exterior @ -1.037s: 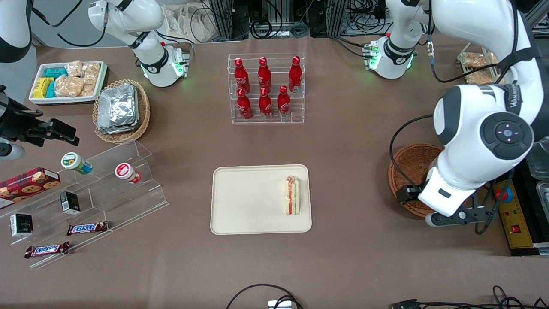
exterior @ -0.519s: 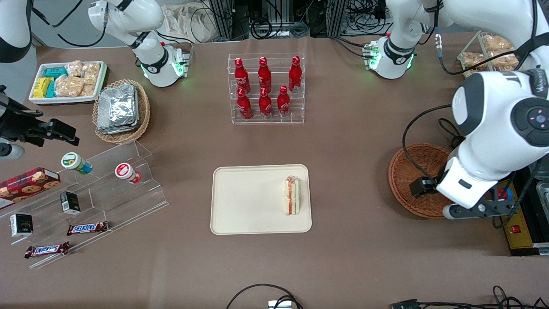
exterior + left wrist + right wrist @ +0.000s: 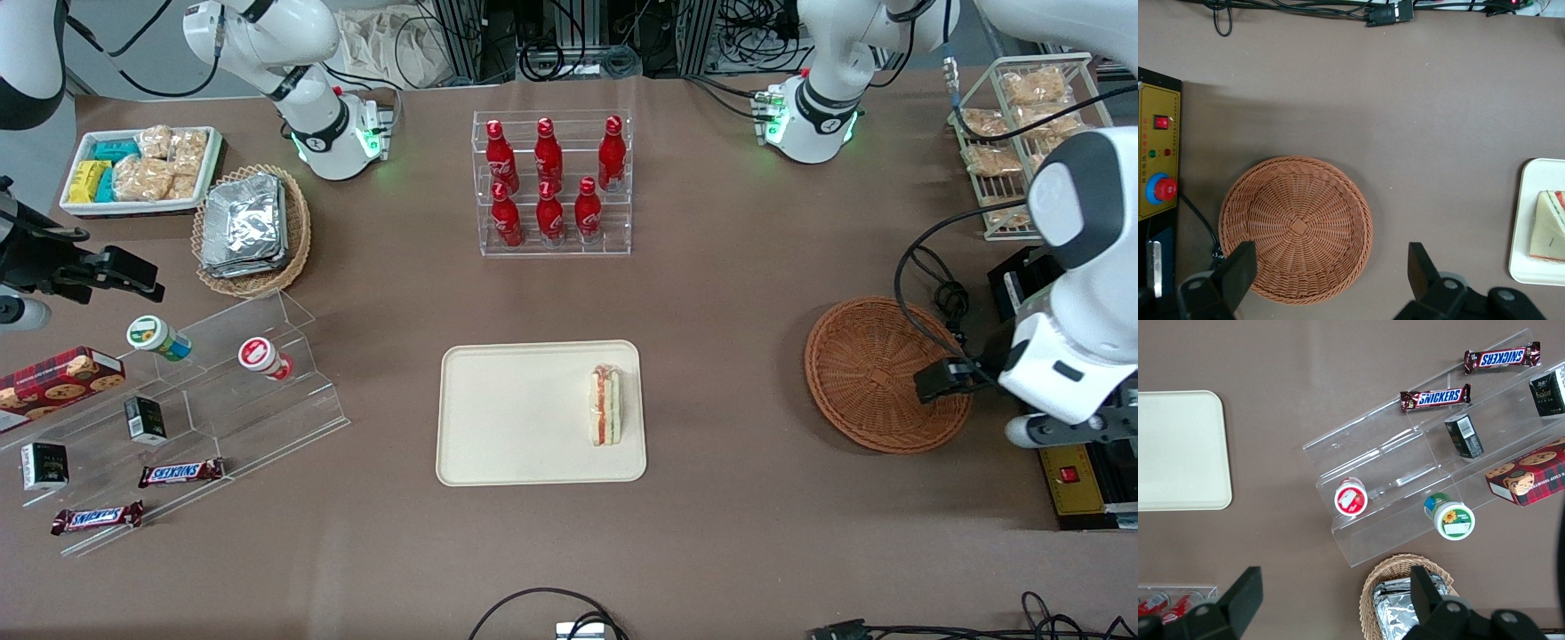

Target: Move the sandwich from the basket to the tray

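Front view: sandwich (image 3: 606, 406) lies on the tray (image 3: 498, 418), in the tray's right-hand part near its right rim, filling stripes facing up. Tray sits at centre frame on the brown surface (image 3: 711, 293). Basket (image 3: 876, 373) at right of frame, well apart from the tray, nothing in it. Working arm's wrist hangs at the right edge of the frame, over the basket's right rim and the surface edge; the tool (image 3: 1062, 433) shows only as a dark bracket under the white wrist, fingers not readable here. Rack of red bottles (image 3: 551, 182) at upper centre.

Left wrist view: tool (image 3: 1331, 280) looks straight down on the basket (image 3: 1296, 228). Two dark fingers (image 3: 1238, 273) set wide apart, nothing between them; one finger overlaps the basket's rim, the other is over bare surface beside it. Basket holds nothing. Sandwich (image 3: 1550, 227) on a corner of the tray (image 3: 1525, 220), well apart from the basket. Yellow control box (image 3: 1158, 160) with red buttons beside the basket.

Right wrist view: corner of the tray (image 3: 1178, 450) at upper left; sandwich not in frame.
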Motion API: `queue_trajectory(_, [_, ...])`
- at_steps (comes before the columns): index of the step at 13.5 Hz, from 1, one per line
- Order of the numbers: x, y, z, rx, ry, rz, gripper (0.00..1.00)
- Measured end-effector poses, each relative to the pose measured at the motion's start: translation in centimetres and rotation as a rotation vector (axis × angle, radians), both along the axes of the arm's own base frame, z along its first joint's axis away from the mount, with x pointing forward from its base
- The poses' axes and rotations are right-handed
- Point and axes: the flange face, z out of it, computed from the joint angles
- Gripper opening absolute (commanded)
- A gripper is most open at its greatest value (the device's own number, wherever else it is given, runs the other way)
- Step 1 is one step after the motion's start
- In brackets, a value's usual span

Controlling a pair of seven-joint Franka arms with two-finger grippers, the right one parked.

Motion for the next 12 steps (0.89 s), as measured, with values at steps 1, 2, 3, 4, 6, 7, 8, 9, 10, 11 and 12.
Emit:
queue_trajectory(1, [-0.3,0.3,0.7,-0.017,-0.003,-0.007,1.00])
queue_trajectory(2, [-0.7,0.4,1.5,-0.035,-0.006,-0.014,1.00])
queue_trajectory(3, [-1.3,0.6,2.4,-0.046,-0.007,-0.019,1.00])
queue_trajectory(4, [-1.9,1.0,3.4,-0.045,-0.007,-0.023,1.00])
queue_trajectory(6, [-3.5,1.7,4.9,-0.027,-0.001,-0.034,1.00])
queue_trajectory(7, [-4.2,2.0,5.4,-0.026,0.003,-0.037,1.00])
queue_trajectory(8, [-5.0,2.2,5.9,-0.032,0.010,-0.040,1.00])
queue_trajectory(9, [-5.7,2.2,6.3,-0.039,0.014,-0.046,1.00])
queue_trajectory(10, [-6.3,2.1,6.6,-0.041,0.016,-0.053,1.00])
queue_trajectory(11, [-6.9,1.9,6.8,-0.038,0.017,-0.061,1.00])
queue_trajectory(12, [-7.5,1.7,7.0,-0.035,0.018,-0.069,1.00])
